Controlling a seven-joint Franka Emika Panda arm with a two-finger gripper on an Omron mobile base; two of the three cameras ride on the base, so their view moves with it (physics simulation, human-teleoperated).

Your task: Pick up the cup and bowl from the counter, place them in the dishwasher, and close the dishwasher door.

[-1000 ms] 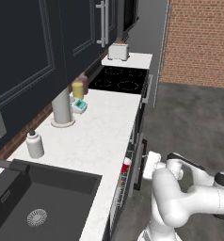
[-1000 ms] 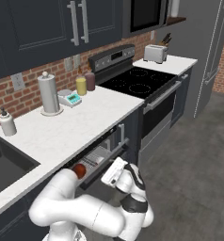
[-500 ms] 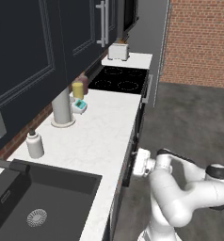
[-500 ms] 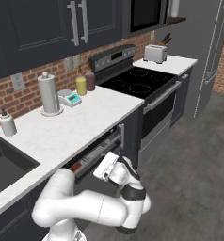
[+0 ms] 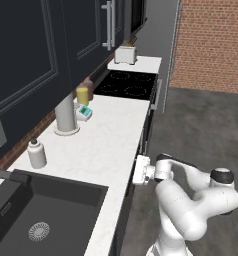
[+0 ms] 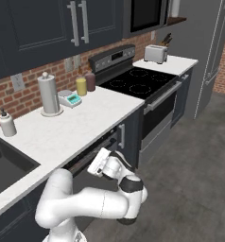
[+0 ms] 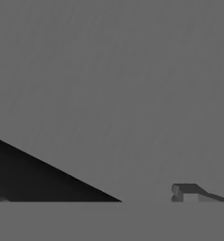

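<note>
A simulated kitchen, seen from the robot's base: at the far left of the right base view, a black sink (image 6: 5, 163) sits sunk in the white marbled counter (image 6: 72, 130), its basin holding nothing but a round drain (image 5: 39, 231), visible in the left base view. At about 12 o'clock from the sink stands a small white soap bottle (image 6: 7, 125); further right are a grey cylinder on a round foot (image 6: 49, 94), a small white device with a teal face (image 6: 70, 99), a yellow jar (image 6: 81, 86) and a dark reddish jar (image 6: 90, 81) against the brick wall, then the black stove (image 6: 138, 81) and a toaster (image 6: 155, 54). What the jars hold cannot be told, and no lettering is legible on anything. Under the counter edge, at about 5 o'clock from the grey cylinder, the gripper (image 6: 101, 161) is pressed against the dark dishwasher door (image 6: 98, 149), which is tipped slightly out at the top, leaving a dark slit under the worktop. The claw's fingers are spread wide, holding nothing. The cup and bowl cannot be made out.
</note>
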